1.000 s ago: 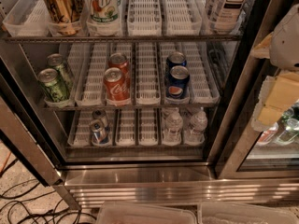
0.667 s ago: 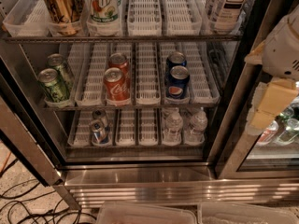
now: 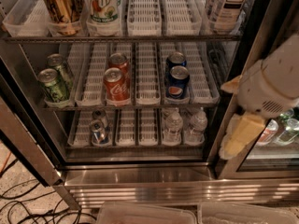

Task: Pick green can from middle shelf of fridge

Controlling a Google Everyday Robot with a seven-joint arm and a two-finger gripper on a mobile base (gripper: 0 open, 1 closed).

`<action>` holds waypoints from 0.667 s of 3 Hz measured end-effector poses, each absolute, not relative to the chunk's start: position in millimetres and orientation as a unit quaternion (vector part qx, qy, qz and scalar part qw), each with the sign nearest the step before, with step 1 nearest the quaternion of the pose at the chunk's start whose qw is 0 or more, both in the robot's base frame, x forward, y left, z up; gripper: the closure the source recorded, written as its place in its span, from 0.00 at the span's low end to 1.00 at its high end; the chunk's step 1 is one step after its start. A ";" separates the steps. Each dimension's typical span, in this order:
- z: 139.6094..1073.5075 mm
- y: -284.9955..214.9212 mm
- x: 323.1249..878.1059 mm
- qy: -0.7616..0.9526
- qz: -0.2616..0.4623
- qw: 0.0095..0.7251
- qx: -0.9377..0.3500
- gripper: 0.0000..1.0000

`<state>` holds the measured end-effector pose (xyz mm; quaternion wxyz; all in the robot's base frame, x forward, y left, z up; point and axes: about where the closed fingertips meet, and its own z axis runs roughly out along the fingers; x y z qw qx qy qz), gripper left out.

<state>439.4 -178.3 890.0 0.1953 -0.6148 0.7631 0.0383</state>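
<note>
Two green cans stand one behind the other in the leftmost lane of the middle shelf [image 3: 147, 86]: the front green can [image 3: 53, 86] and the second [image 3: 61, 66] just behind it. Two red cola cans [image 3: 115, 82] and two blue Pepsi cans [image 3: 177, 78] stand in lanes to their right. My gripper [image 3: 232, 123], white with pale yellow parts, hangs at the right in front of the dark door post, outside the fridge [image 3: 140, 177] and far right of the green cans. It holds nothing that I can see.
The top shelf holds a gold can [image 3: 60, 4], a tall pale can [image 3: 103, 3] and a tea bottle [image 3: 229, 3]. The bottom shelf holds small cans [image 3: 98, 125] and water bottles [image 3: 184, 124]. Cables [image 3: 28, 204] lie on the floor at left. Bins [image 3: 196, 213] sit below.
My arm and gripper have come further into view from the right edge, moving left and down across the door post. The cans have not moved.
</note>
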 end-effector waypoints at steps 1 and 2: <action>838.9 -154.8 419.8 0.744 0.098 0.251 -0.611 0.00; 787.1 -122.4 410.8 0.720 0.166 0.325 -0.591 0.00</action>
